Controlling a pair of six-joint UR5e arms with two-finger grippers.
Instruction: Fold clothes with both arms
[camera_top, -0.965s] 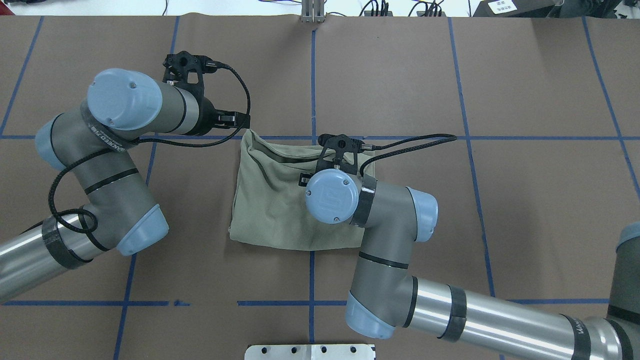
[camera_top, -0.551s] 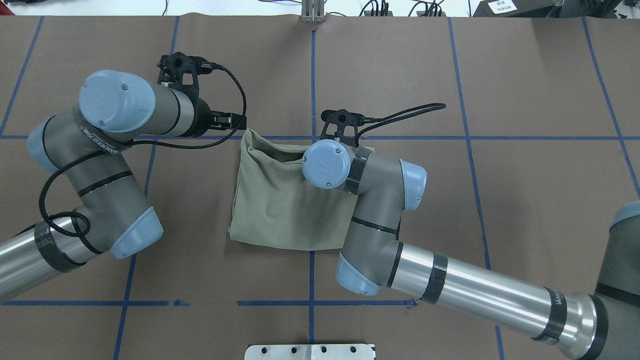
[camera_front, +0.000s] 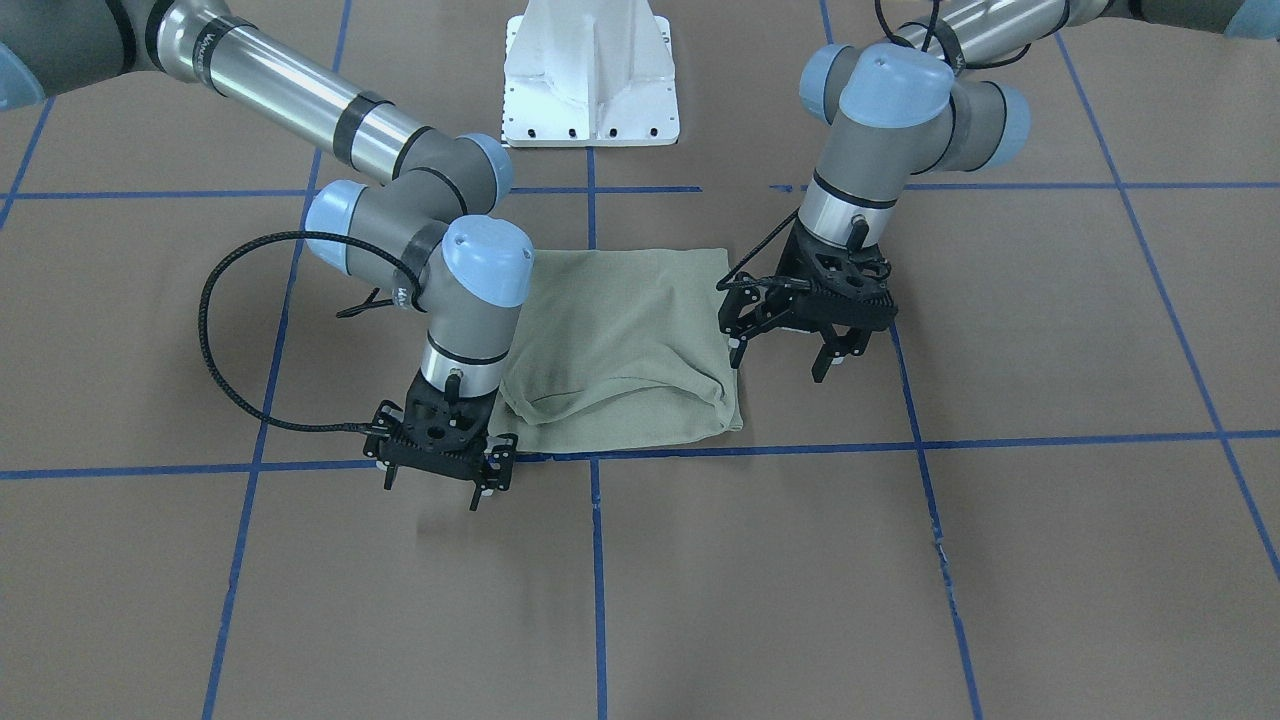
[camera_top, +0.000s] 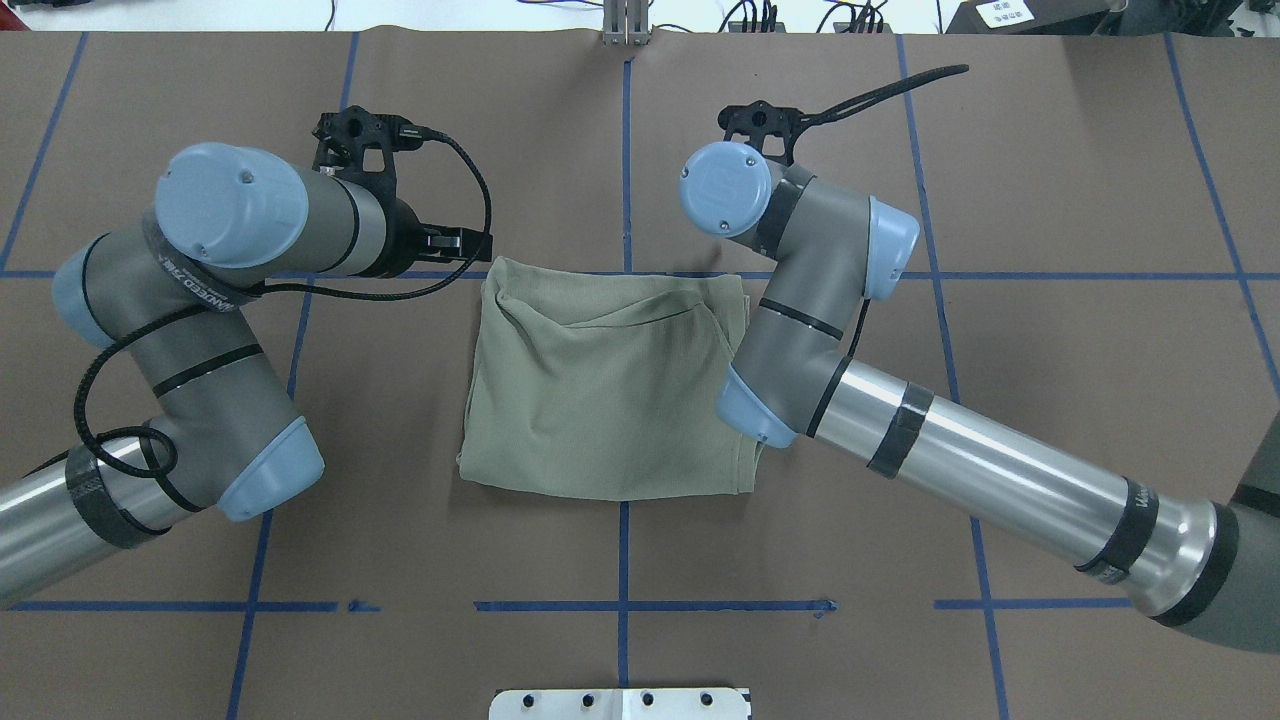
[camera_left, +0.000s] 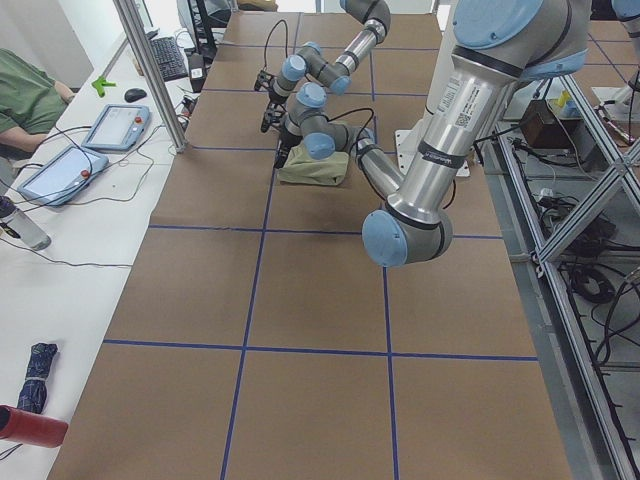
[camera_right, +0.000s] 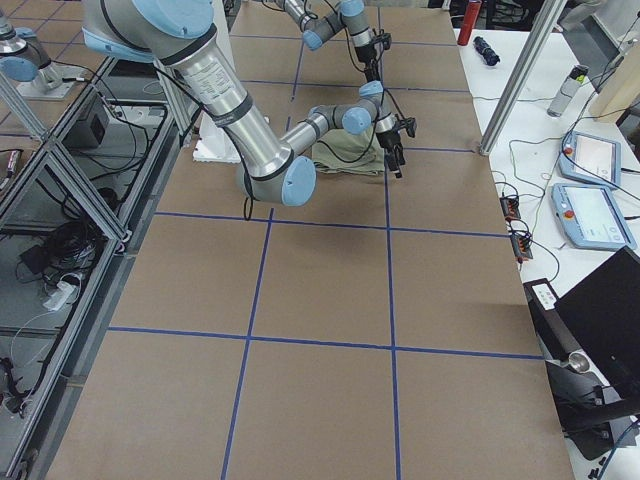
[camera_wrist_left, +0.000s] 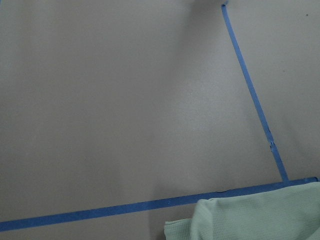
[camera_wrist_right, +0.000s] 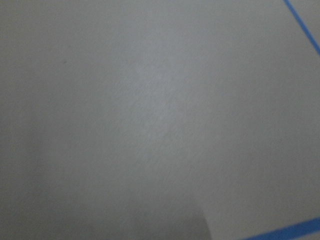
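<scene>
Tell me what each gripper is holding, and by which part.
Nothing is held. The left gripper and the right gripper are both open and empty, beside the folded shirt lying on the table.

Shirt (camera_top: 600, 400): matt fine-knit cloth. Table cover (camera_top: 1050, 180): smooth matt brown paper. Tape lines (camera_top: 1050, 275): blue, slight sheen. Left arm (camera_top: 210, 390) & right arm (camera_top: 1000, 470): satin metal tubes, smooth plastic caps.

Left pincer (camera_front: 780, 365), right pincer (camera_front: 433, 492) agape.
</scene>
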